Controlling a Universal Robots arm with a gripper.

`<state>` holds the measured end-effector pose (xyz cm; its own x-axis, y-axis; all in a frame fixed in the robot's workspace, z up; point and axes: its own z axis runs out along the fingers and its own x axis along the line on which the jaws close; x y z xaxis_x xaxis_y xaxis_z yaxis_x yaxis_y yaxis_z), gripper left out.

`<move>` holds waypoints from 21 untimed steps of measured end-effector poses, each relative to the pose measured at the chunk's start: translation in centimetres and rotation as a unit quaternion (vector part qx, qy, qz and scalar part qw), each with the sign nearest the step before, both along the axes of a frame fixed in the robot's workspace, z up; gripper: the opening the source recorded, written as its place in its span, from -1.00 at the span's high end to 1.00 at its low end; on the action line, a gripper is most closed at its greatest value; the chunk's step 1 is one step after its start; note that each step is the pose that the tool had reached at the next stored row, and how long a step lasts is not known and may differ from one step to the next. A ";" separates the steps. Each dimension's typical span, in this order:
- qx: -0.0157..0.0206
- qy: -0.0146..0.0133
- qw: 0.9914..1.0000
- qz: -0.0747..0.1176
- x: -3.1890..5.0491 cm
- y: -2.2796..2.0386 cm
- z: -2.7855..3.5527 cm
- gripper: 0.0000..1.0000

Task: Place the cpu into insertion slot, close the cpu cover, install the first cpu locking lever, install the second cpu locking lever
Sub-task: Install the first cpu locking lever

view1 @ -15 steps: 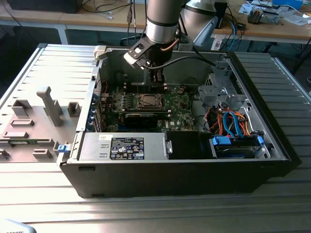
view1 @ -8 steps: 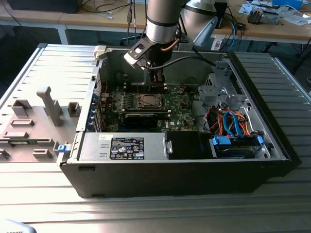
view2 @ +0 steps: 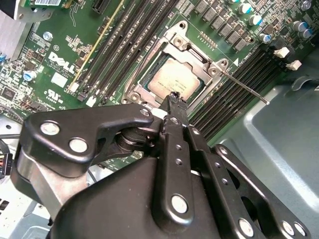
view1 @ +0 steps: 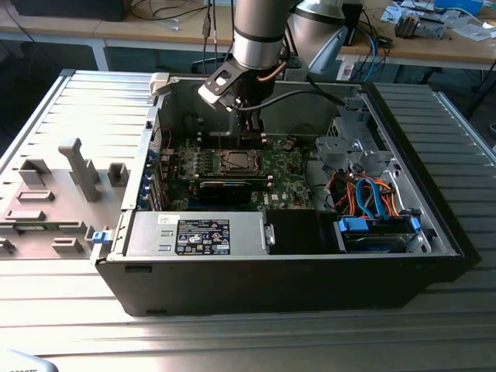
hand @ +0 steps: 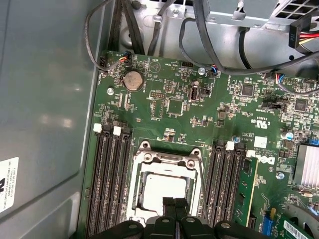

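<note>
Our arm (view1: 256,31) hangs from above in the exterior view, its silvery-grey last segment nearly upright. At the wrist (view1: 232,81) a pale and black block juts out toward the exterior view's left, and below it the dark tool body points straight down. In both wrist views our jaws are pressed together: the two slim black fingertips (view2: 174,107) (hand: 169,206) lie side by side and meet at the tip with nothing between them. The black linkage bars behind them fold inward.
</note>
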<state>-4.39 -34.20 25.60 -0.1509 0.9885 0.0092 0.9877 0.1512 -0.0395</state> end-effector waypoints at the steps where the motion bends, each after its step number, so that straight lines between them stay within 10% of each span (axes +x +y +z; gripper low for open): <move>1: 0.000 0.000 1.000 0.001 0.00 0.00 0.00 0.79; 21: 0.000 0.000 1.000 0.013 0.00 0.00 0.00 0.79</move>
<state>-4.39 -34.20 25.60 -0.1757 0.9844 0.0092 0.9836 0.1759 -0.0395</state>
